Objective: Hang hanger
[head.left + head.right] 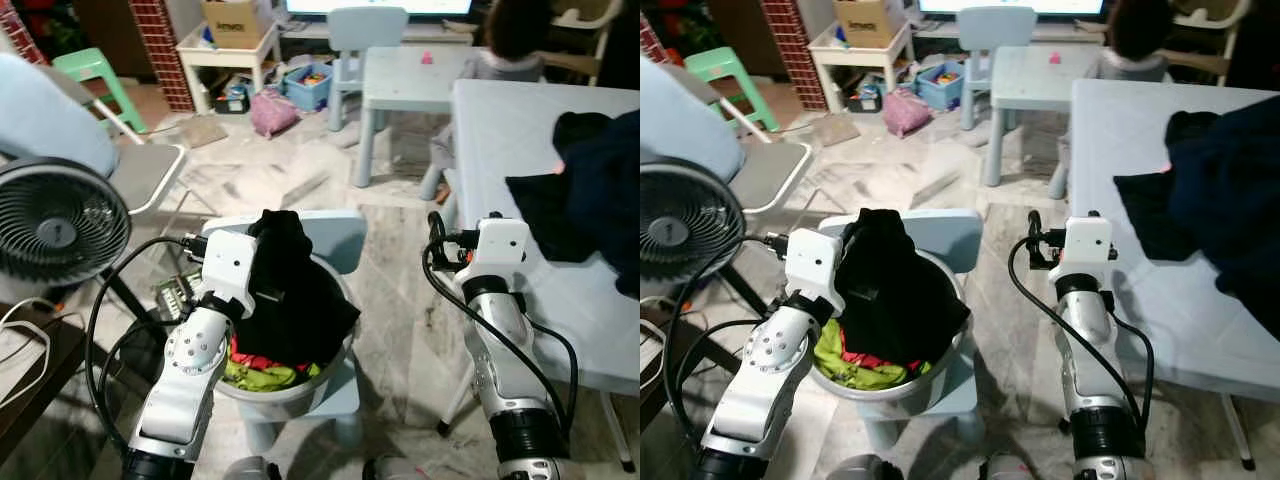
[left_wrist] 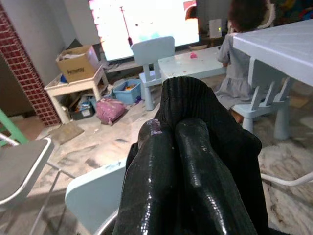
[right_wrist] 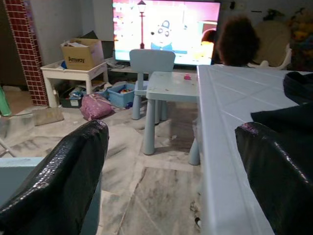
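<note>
My left gripper (image 2: 181, 147) is pinched on a black garment (image 1: 290, 290), soft and limp, over the basin (image 1: 290, 395). My right gripper (image 3: 171, 166) is spread, idle. I'd judge no hanger is reachable yet.

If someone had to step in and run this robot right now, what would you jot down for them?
Left gripper: shut on a black garment, lifted above the basin of clothes standing on a small pale blue chair.
Right gripper: open, holding nothing, raised beside the white table.
Dark clothes lie on that table.
Done: one garment picked out of the basin.
Left: I can make out no hanger, so hanging has not begun. More clothes remain in the basin.
</note>
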Controlling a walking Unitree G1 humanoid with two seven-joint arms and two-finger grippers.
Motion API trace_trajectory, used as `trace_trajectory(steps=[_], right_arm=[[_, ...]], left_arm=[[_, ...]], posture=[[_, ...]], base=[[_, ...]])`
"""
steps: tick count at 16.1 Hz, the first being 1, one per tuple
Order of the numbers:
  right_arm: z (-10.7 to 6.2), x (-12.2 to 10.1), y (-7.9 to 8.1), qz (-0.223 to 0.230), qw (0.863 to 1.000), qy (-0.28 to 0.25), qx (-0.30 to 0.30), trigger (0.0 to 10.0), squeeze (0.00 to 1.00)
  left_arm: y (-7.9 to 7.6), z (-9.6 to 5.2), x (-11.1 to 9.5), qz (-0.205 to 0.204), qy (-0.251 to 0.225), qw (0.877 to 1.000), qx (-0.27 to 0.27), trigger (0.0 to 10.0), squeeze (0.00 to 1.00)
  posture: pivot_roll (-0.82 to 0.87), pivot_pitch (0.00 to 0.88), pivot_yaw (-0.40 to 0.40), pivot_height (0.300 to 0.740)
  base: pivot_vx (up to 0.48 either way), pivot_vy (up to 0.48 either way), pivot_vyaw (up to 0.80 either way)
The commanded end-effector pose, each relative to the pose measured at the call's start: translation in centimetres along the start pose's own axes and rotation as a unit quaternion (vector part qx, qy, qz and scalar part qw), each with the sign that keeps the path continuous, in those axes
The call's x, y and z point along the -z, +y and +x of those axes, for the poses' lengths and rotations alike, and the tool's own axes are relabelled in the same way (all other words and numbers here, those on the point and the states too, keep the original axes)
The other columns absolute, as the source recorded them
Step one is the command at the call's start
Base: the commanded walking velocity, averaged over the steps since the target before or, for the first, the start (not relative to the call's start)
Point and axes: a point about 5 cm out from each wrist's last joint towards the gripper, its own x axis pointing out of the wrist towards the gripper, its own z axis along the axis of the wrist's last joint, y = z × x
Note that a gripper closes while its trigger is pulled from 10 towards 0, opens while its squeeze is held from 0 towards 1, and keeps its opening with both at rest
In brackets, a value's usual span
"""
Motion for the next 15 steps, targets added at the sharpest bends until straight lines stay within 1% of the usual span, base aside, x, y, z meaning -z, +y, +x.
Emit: trace_trajectory(steps=[1, 8, 13, 15], right_arm=[[0.01, -0.30, 0.06, 0.000, 1.000, -0.003, 0.001, 10.0, 0.00], [0.36, -0.82, 0.57, -0.005, 1.000, -0.010, -0.009, 10.0, 0.00], [0.21, -0.12, 0.62, -0.008, 1.000, 0.001, -0.004, 10.0, 0.00], [0.45, -0.18, 0.36, -0.010, 1.000, 0.001, 0.001, 10.0, 0.00]], left_arm=[[0.19, -0.07, -0.63, 0.001, -0.008, 1.000, 0.000, 10.0, 0.00], [0.32, -0.11, -0.74, -0.003, -0.004, 1.000, -0.004, 10.0, 0.00], [0.17, -0.02, -0.54, -0.016, 0.004, 1.000, -0.007, 10.0, 0.00], [0.07, 0.22, -0.66, -0.018, 0.002, 1.000, -0.002, 10.0, 0.00]], posture=[[0.01, 0.009, 0.060, 0.740], [0.01, 0.020, 0.055, 0.740], [0.01, 0.016, 0.058, 0.740], [0.00, 0.027, 0.057, 0.740]], base=[[-0.274, 0.000, 0.00], [-0.274, 0.000, 0.00], [-0.274, 0.000, 0.00], [0.000, 0.000, 0.00]])
